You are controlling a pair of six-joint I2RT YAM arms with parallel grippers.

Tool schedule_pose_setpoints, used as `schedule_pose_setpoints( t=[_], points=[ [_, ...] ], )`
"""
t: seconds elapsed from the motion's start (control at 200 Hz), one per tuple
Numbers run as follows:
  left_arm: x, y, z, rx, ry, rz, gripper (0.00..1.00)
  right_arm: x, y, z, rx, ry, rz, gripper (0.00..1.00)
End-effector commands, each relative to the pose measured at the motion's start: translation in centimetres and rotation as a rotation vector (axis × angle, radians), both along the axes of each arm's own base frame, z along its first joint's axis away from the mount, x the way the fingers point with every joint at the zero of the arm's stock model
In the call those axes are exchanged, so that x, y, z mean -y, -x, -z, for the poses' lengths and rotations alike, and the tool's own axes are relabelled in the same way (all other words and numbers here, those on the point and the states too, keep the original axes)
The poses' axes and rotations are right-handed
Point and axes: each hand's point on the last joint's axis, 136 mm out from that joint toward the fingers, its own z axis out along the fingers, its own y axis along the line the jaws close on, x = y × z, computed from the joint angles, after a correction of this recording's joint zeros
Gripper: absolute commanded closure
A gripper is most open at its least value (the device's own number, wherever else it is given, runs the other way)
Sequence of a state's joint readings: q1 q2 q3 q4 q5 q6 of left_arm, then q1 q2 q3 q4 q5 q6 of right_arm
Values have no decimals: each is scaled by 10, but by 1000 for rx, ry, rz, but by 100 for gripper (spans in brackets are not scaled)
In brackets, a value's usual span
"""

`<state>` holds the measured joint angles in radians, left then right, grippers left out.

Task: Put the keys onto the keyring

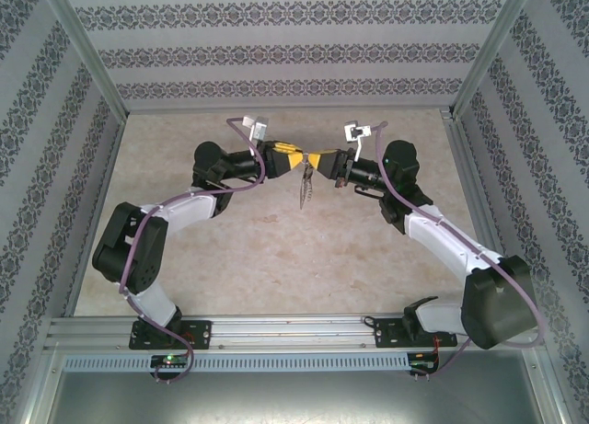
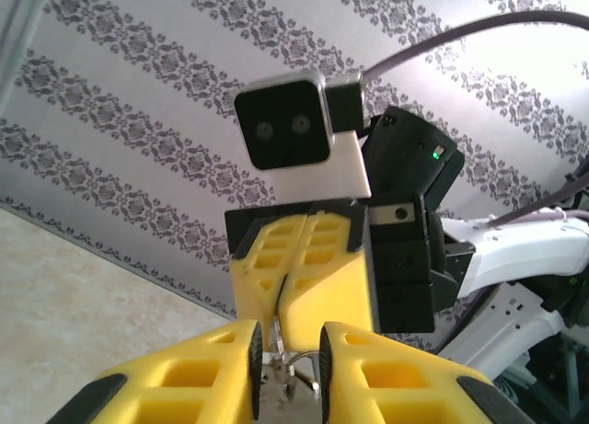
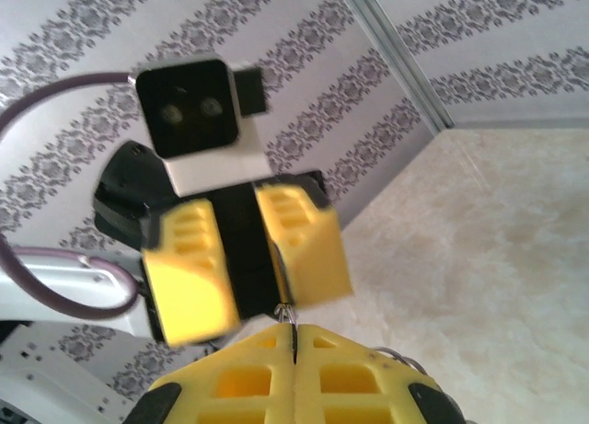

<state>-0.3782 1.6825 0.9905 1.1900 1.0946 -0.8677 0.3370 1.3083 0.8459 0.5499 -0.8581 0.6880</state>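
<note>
Both grippers meet tip to tip in mid-air above the table. My right gripper (image 1: 324,158) (image 3: 294,330) is shut, and a thin silver wire of the keyring (image 3: 288,312) sticks out between its fingertips. The rest of the keyring (image 1: 303,183) hangs below the meeting point as a slim oval loop with a chain. My left gripper (image 1: 295,156) (image 2: 288,355) stands open, its fingers on either side of the ring's metal (image 2: 304,361) without closing on it. I cannot pick out the tiny key with any certainty.
The beige table (image 1: 276,249) lies well below both grippers. Patterned walls (image 1: 294,51) enclose it at the back and sides, with metal frame posts (image 1: 87,51) at the corners. Each wrist view faces the opposite arm's camera block (image 2: 290,130).
</note>
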Motion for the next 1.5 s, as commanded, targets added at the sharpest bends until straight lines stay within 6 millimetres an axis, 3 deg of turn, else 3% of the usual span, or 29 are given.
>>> schedule_pose_setpoints(
  t=[0.0, 0.34, 0.585, 0.729, 1.494],
  points=[
    [-19, -7, -18, 71, -22, -48, 72, 2, -3, 3, 41, 67, -32, 100],
    [-37, -38, 4, 48, -193, -86, 67, -6, -33, 27, 70, 293, -109, 100],
    [-41, -68, 15, 25, -289, -80, 65, -12, -64, 23, 108, 433, -132, 100],
    [-48, -81, 11, -8, -266, -48, 66, -11, -70, 20, 115, 450, -153, 100],
    [-20, -69, 30, -51, -266, 80, 68, -28, -75, 14, 105, 401, -219, 100]
  ],
)
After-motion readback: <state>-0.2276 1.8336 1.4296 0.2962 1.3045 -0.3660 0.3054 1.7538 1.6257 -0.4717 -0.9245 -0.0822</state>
